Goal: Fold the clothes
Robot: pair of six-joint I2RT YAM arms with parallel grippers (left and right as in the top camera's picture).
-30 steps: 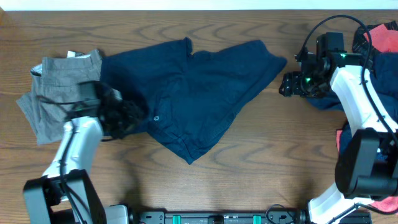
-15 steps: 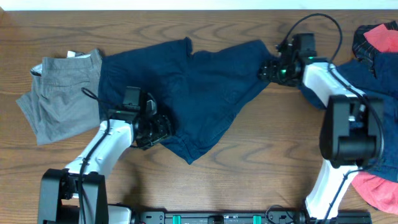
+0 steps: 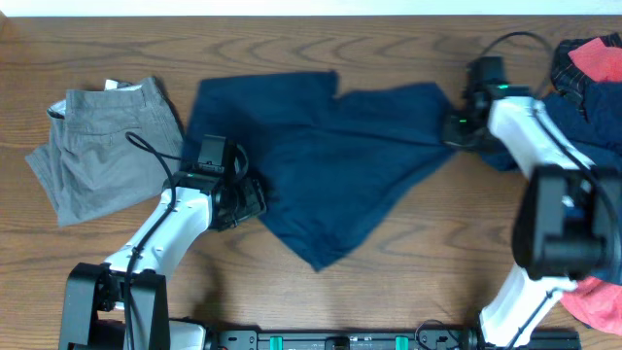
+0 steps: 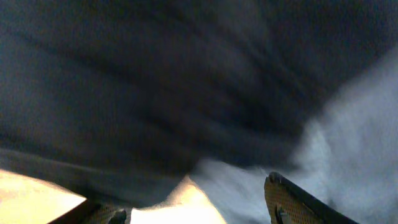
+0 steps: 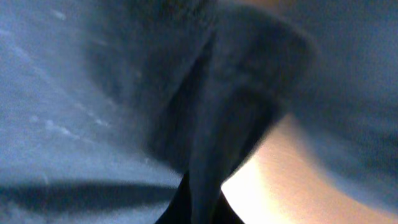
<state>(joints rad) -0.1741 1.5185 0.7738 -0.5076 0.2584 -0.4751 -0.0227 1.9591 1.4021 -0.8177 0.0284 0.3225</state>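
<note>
Left claw: our left claw (image 3: 245, 197) sits on the lower left edge of the navy shorts (image 3: 330, 156). The wrist view is filled with blurred cloth, with creases running toward the fingers (image 4: 297, 200), and they are not pressed together.
Right claw: our right claw (image 3: 455, 128) is at the shorts' far right corner. We read it as pinching a fold of the navy cloth (image 5: 205, 124).
Navy shorts: spread mid-table (image 3: 408, 292), rumpled, not yet folded.
Why held so: with only the right claw gripping, we judge the cloth is being stretched flat before a fold.
Grey shorts: the grey shorts (image 3: 97, 146) lie just left of the navy shorts and apart from them, so they look set aside.
Heap: right of the navy shorts, beyond our right claw, lie coral-red pieces (image 3: 595, 60) and a dark blue piece (image 3: 573, 97), probably waiting their turn.
Count: two claws, one navy shorts, one grey shorts and two coral-red patches, one of them at the lower right (image 3: 595, 299). We cannot count the heap's dark pieces.
</note>
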